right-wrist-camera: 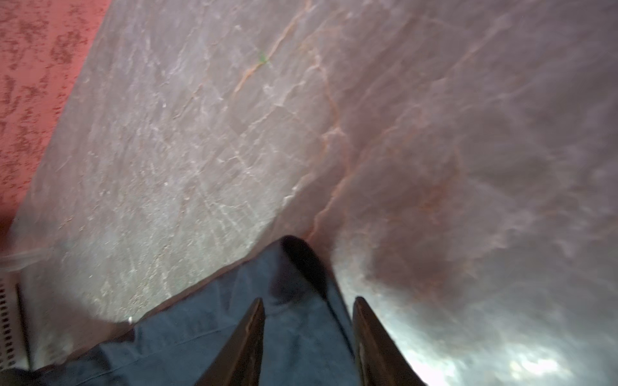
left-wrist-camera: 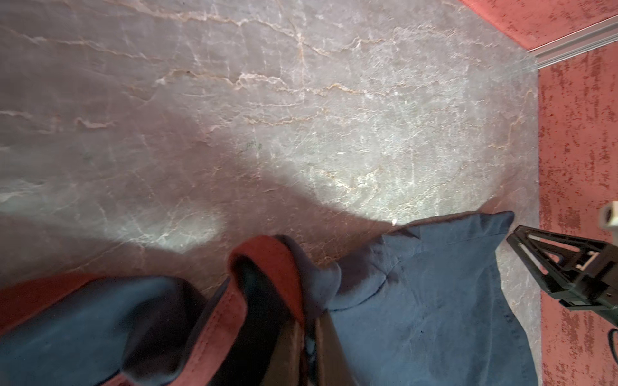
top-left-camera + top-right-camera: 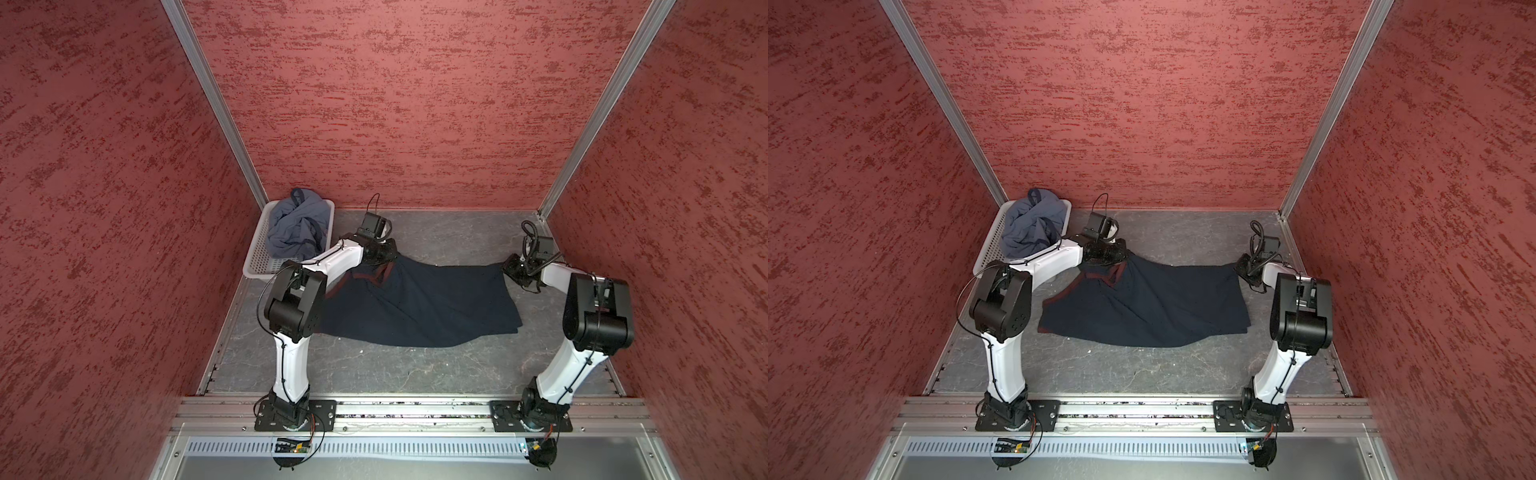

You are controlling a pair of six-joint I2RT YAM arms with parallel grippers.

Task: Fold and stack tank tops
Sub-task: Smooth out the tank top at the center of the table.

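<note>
A dark navy tank top [image 3: 415, 303] [image 3: 1150, 307] with maroon trim lies spread and wrinkled across the middle of the grey table. My left gripper [image 3: 388, 253] [image 3: 1121, 253] [image 2: 309, 334] is shut on its maroon-edged strap end, near the basket. My right gripper [image 3: 509, 266] [image 3: 1239, 264] [image 1: 309, 298] is at the far right corner of the hem. Its jaws stand apart, with the navy cloth [image 1: 294, 334] lying between them. The slate blue-grey tank top [image 3: 295, 228] [image 3: 1032, 226] sits crumpled in the basket.
The white perforated basket [image 3: 259, 257] [image 3: 988, 249] stands in the far left corner against the red wall. Red textured walls close in the back and both sides. The grey marbled table [image 3: 415, 365] shows bare in front of the cloth, up to the aluminium rail carrying the arm bases.
</note>
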